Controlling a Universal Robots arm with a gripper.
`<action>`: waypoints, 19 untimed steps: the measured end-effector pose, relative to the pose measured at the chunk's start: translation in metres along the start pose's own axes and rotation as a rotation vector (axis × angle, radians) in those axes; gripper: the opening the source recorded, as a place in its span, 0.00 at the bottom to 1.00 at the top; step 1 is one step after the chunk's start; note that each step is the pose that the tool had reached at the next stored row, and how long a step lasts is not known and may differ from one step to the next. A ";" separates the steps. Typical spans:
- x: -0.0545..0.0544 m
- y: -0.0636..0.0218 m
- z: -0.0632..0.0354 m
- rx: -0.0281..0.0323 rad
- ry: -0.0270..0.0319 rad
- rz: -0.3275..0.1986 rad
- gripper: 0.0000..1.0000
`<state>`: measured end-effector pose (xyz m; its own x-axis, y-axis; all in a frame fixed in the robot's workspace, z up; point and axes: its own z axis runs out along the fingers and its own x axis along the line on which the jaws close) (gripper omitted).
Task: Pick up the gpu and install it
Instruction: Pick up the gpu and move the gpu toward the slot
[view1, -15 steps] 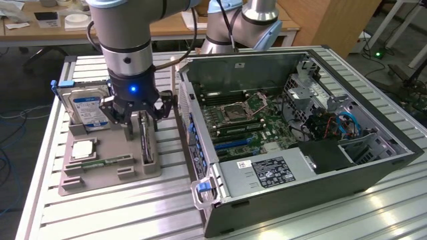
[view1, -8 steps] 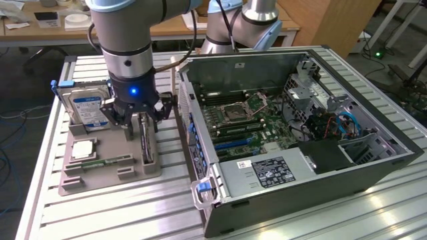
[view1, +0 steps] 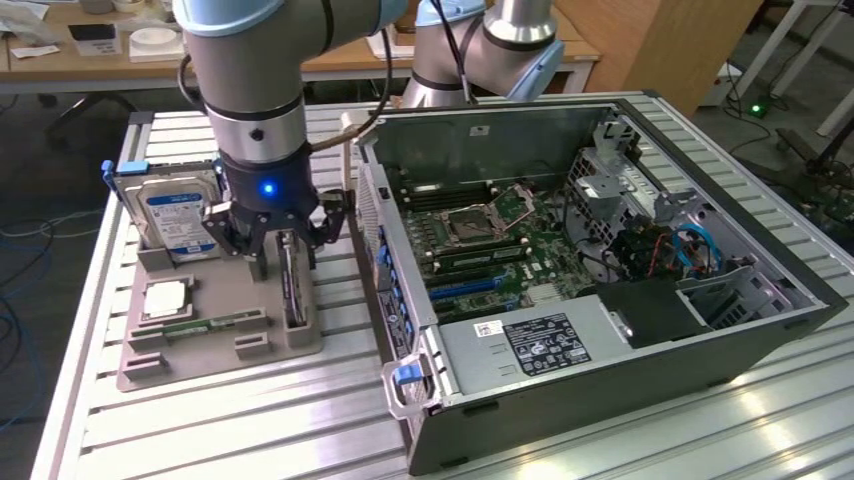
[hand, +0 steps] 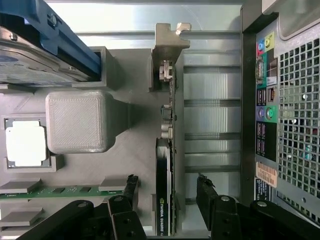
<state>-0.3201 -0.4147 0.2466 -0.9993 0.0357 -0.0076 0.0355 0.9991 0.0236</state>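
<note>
Arm hung over the grey holder tray on the slatted counter, to the exterior view's left of the open computer case. Its 2 fingers stood spread wide, 1 on either side of the gpu, with a gap showing on both sides and nothing pinched. The gpu stood on edge in its slot in the tray, silver bracket at the end away from the fingers. The same tray carried a hard drive upright, with a processor chip lying flat and a memory stick standing on edge.
</note>
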 end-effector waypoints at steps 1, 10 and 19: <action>0.000 0.0000 0.0010 -0.0001 -0.0001 0.000 0.59; 0.000 -0.0002 0.0093 -0.0001 -0.0001 0.000 0.59; 0.000 -0.0005 0.0245 -0.0001 -0.0002 0.000 0.59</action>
<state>-0.3202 -0.4147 0.2221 -0.9993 0.0358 -0.0079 0.0356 0.9991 0.0236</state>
